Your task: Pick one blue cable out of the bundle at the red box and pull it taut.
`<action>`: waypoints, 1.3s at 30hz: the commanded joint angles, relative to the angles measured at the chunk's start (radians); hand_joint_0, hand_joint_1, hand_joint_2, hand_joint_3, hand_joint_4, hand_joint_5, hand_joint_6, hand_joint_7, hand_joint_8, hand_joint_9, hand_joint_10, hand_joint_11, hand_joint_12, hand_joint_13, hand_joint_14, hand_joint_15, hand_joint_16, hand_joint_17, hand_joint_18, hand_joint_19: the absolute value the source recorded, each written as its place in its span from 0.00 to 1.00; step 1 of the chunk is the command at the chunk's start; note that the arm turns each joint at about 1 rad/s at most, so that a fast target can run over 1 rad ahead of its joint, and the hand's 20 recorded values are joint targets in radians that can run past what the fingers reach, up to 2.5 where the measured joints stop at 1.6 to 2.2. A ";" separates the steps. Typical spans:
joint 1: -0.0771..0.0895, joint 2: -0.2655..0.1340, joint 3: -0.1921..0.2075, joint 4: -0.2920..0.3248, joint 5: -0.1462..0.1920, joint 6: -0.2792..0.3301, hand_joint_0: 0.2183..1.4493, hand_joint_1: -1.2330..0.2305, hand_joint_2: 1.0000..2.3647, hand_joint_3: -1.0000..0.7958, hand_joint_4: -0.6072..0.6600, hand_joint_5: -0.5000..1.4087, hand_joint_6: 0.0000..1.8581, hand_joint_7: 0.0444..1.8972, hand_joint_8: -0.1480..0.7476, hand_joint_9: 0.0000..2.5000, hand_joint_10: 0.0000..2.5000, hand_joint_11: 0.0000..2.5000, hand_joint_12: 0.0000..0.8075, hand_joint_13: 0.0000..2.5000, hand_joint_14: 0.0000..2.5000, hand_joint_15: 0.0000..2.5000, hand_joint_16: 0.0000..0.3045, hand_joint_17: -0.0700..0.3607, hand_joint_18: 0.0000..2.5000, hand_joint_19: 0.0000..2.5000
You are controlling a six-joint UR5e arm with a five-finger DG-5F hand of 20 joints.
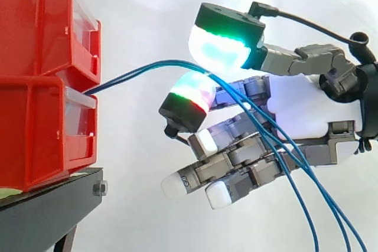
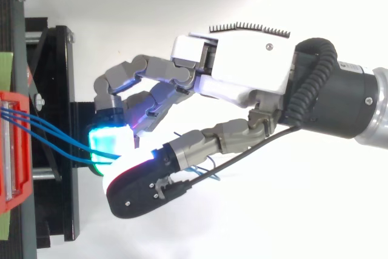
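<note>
1. Blue cables (image 1: 127, 74) leave the front of the lower of two stacked red bins (image 1: 41, 140) at the left of the side view. They rise in a gentle arc toward frame centre.
2. Hand (image 1: 295, 104) enters from the right edge, palm white, fingers pointing left at the bins.
3. Grip: two large pads face each other at frame centre. The upper pad (image 1: 221, 48) glows cyan-green. The lower pad (image 1: 190, 97) glows green over magenta and red. The cables pass between the two pads, which are nearly closed on them, so this is read as a pinch on the cables.
4. More than one strand runs through the pinch. Two are seen near the bin in the side view, and several in the top view.
5. Remaining fingers (image 1: 177, 186) sit below in the lower centre. They are loosely bent, their tips glow white, and they hold nothing.
6. Past the pinch the cables cross in front of those bent fingers and run down to the lower right corner.
7. Top view: the cables run from the bin at the left edge rightward to the green pad, above the black stand (image 2: 60, 89).
8. Labels: a green strip (image 2: 6, 68) lies at the left edge of the top view. I cannot tell whether it carries any print.
9. Backdrop is a white curtain (image 1: 147, 4).
</note>
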 commanded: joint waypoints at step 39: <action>0.000 0.000 0.001 0.000 -0.001 0.002 0.44 0.15 0.01 0.34 0.38 0.17 0.43 0.64 0.47 0.23 0.01 0.28 0.51 0.09 0.00 0.00 0.20 0.48 0.17 0.07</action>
